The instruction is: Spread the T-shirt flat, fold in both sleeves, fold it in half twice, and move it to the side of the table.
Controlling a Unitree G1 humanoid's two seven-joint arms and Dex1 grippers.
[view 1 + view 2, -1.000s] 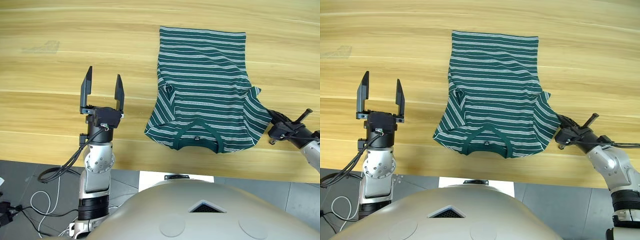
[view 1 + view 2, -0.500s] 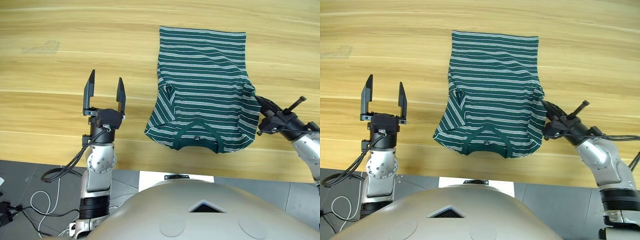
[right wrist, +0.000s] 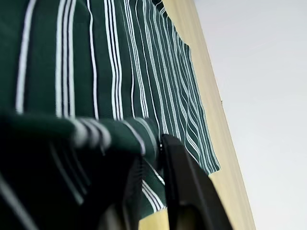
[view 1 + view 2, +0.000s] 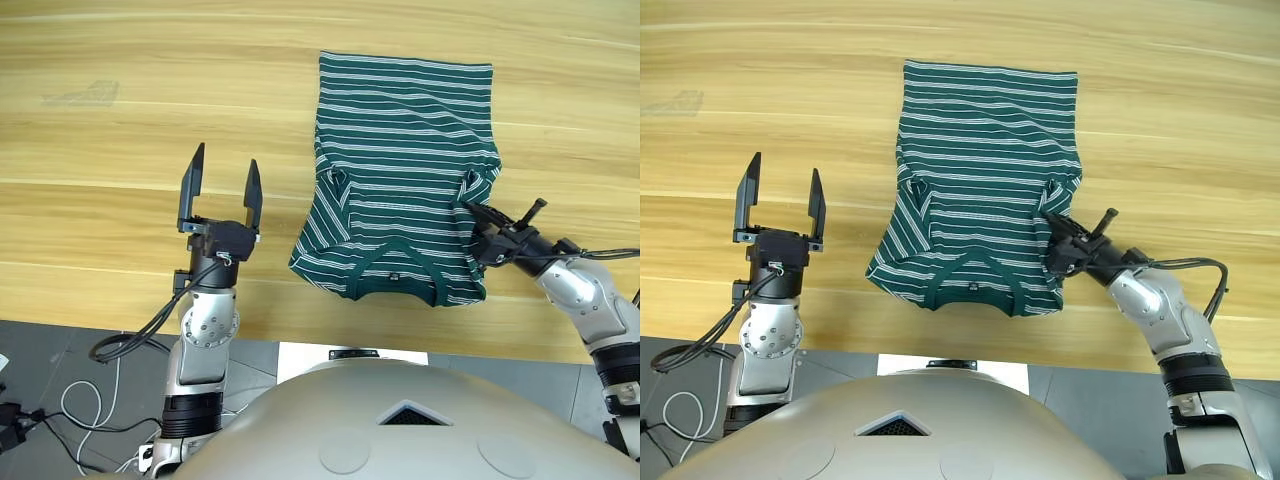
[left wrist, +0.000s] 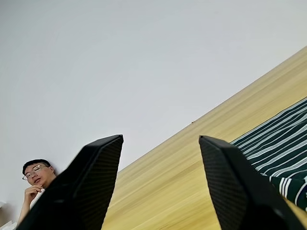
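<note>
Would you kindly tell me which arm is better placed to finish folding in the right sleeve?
The right. The right pincer is shut on the right sleeve, holding it over the T-shirt's edge; the left pincer stands open over the table, apart from the cloth.

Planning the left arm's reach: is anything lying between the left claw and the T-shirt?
Nothing visible does. Bare wooden table is all that lies between the open left claw and the near edge of the T-shirt.
</note>
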